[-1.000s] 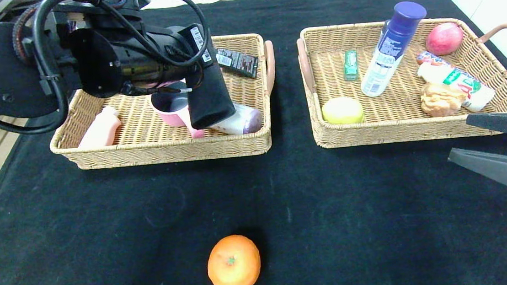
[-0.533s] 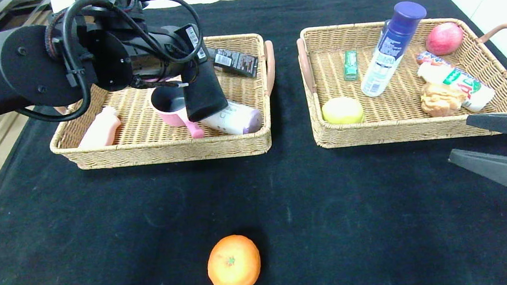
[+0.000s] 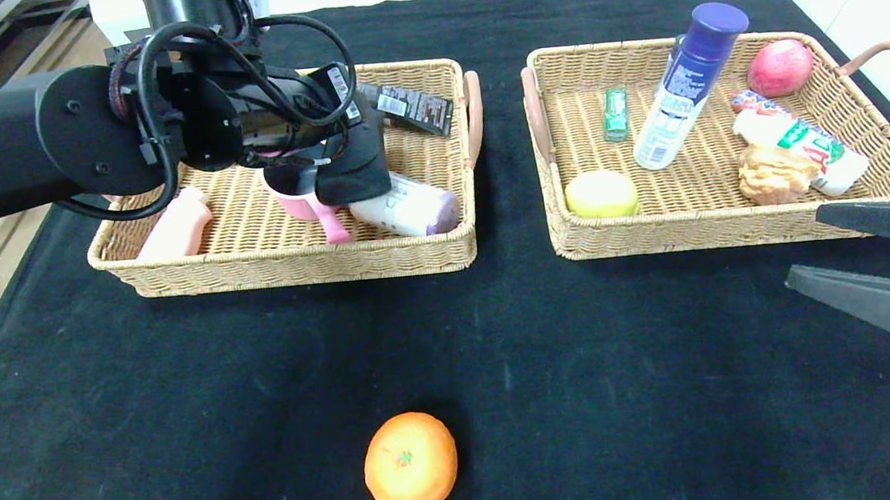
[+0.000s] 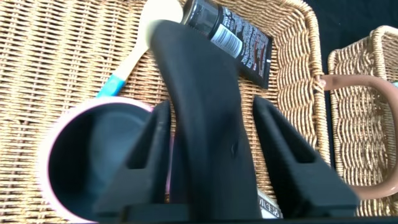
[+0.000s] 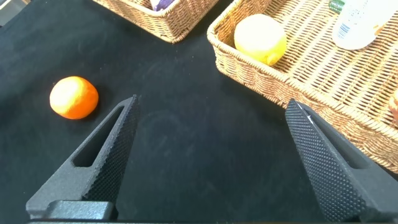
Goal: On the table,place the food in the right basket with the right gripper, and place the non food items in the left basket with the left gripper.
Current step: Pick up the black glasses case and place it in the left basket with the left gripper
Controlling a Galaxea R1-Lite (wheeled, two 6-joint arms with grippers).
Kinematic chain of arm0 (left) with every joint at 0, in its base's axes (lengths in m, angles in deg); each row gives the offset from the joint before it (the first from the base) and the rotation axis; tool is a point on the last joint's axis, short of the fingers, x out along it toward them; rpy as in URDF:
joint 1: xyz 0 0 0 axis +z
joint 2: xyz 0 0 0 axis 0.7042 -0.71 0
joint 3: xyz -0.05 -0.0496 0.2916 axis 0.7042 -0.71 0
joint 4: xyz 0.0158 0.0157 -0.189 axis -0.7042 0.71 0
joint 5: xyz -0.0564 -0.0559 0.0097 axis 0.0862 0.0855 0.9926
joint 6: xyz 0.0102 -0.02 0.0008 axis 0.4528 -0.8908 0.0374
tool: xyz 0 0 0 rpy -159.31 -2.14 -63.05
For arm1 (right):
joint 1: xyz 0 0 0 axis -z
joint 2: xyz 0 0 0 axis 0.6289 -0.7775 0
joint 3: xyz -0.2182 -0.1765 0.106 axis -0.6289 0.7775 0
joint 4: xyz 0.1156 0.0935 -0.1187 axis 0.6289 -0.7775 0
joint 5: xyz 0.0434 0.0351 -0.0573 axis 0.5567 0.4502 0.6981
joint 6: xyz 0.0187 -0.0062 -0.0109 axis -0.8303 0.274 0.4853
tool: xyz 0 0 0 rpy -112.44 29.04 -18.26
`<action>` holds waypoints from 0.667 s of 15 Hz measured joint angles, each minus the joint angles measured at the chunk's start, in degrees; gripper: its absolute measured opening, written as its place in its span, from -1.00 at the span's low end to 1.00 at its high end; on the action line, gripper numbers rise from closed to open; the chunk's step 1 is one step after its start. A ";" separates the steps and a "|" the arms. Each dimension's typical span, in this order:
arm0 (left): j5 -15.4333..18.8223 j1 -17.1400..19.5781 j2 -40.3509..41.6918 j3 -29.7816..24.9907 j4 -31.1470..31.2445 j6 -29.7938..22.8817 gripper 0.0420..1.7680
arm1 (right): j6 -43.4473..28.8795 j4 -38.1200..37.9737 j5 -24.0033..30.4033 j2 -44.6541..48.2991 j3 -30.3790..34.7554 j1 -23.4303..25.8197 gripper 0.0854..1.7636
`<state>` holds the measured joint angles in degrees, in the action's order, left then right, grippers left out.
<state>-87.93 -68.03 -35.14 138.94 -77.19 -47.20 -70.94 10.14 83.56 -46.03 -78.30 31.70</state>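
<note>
My left gripper (image 3: 348, 155) hangs over the left basket (image 3: 285, 268). Its fingers stand apart around the black curved pouch (image 3: 353, 169), with gaps on both sides in the left wrist view (image 4: 205, 124). The pouch rests on the pink saucepan (image 3: 295, 192) and the white canister with a purple lid (image 3: 409, 209). The orange (image 3: 410, 462) lies on the black table near the front edge, also in the right wrist view (image 5: 74, 97). My right gripper (image 3: 805, 244) is open and empty in front of the right basket (image 3: 734, 234), which holds the blue-capped bottle (image 3: 685, 92) and the tan bun (image 3: 775, 173).
The left basket also holds a pink bottle (image 3: 177, 225) and a dark squeeze tube. The right basket also holds a yellow round item (image 3: 601, 194), a green pack (image 3: 615, 114), a red apple (image 3: 779, 68) and a white packet (image 3: 802, 142).
My left gripper has drawn back and lowered the black pouch, which now rests on the saucepan and canister. The right arm and the orange have not moved.
</note>
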 joint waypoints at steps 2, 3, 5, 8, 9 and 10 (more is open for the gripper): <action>0.00 -0.05 -0.09 -0.15 0.06 0.00 0.30 | 0.02 -0.01 -0.02 0.01 0.00 0.00 0.94; -0.02 -0.02 -0.06 -0.17 0.06 0.00 0.38 | 0.02 0.00 -0.05 0.01 0.00 0.00 0.94; -0.06 -0.11 0.02 -0.34 0.17 -0.02 0.51 | 0.05 -0.01 -0.02 0.01 0.00 -0.01 0.94; -0.20 -0.27 0.60 -0.95 0.33 0.00 0.64 | 0.02 0.00 -0.02 0.01 0.00 -0.01 0.94; -0.24 -0.35 1.10 -1.30 1.41 0.00 0.68 | 0.05 0.00 -0.05 0.01 0.02 -0.01 0.94; -0.24 -0.59 1.76 -1.63 2.84 0.00 0.71 | 0.02 0.00 0.00 0.04 0.05 -0.01 0.94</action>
<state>-88.17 -68.61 -33.39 137.31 -74.35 -47.20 -70.91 10.14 83.56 -45.99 -78.25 31.69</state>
